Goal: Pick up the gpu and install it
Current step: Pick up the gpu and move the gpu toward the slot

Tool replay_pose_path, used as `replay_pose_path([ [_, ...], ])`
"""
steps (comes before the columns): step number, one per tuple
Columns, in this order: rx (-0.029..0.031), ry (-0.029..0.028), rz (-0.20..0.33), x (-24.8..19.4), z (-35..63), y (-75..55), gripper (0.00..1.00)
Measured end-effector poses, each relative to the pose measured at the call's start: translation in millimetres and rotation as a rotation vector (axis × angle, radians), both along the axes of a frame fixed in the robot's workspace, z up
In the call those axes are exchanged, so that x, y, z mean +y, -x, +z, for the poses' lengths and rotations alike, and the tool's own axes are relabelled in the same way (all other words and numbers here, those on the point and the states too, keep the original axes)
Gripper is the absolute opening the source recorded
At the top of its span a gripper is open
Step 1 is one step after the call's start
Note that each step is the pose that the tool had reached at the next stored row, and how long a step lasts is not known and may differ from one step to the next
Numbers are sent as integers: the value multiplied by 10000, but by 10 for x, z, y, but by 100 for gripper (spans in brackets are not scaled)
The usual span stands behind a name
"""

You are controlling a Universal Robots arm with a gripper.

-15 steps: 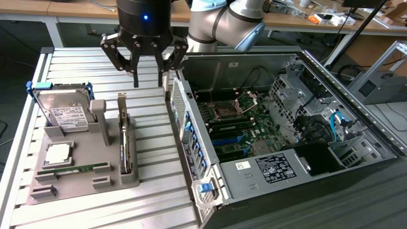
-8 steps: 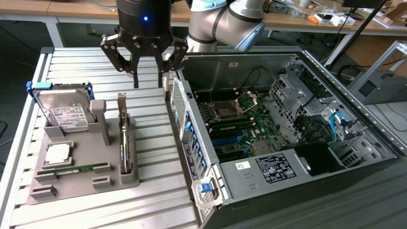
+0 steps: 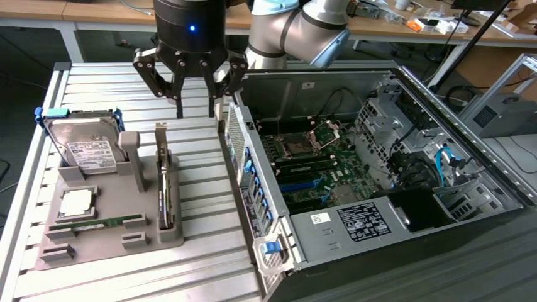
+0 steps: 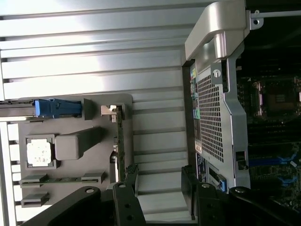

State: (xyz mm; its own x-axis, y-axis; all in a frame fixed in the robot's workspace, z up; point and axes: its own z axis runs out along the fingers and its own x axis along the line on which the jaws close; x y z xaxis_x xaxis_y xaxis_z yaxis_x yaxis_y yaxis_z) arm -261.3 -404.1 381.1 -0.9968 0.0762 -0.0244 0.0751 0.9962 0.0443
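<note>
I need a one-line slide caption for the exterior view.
Gripper, jaws open, hovers near the gpu standing in a grey holder beside the open computer case.

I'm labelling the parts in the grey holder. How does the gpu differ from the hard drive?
The gpu is a thin dark board with a pale metal bracket; the hard drive is a thicker silver box with a white label. The gpu stands on its long edge; the hard drive leans back in its cradle. The gpu is longer than the hard drive. Both sit in the grey holder.
</note>
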Motion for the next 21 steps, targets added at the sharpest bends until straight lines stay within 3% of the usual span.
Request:
replay_pose_path([
  [21, 0, 0, 0, -9, -82, 20, 50],
])
